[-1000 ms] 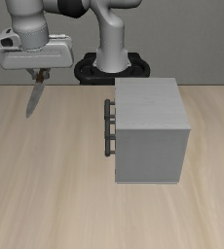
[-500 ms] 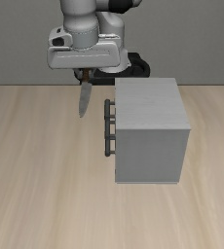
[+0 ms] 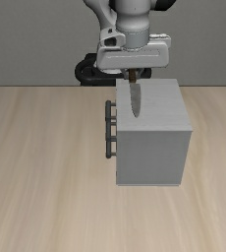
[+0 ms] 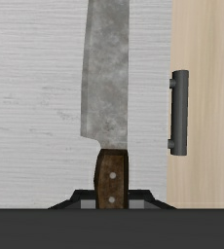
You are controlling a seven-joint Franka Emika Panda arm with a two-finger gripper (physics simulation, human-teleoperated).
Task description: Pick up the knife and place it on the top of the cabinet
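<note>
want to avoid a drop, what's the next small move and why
Probably lower the hand straight down. The fingers grip the knife by its handle, blade hanging over the cabinet top, near the side with the cabinet handles but inside the edge. It seems to hang above the surface, so letting go now would drop it.

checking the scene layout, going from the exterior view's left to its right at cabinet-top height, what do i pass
wood surface → cabinet handles → knife → rest of the cabinet top
</note>
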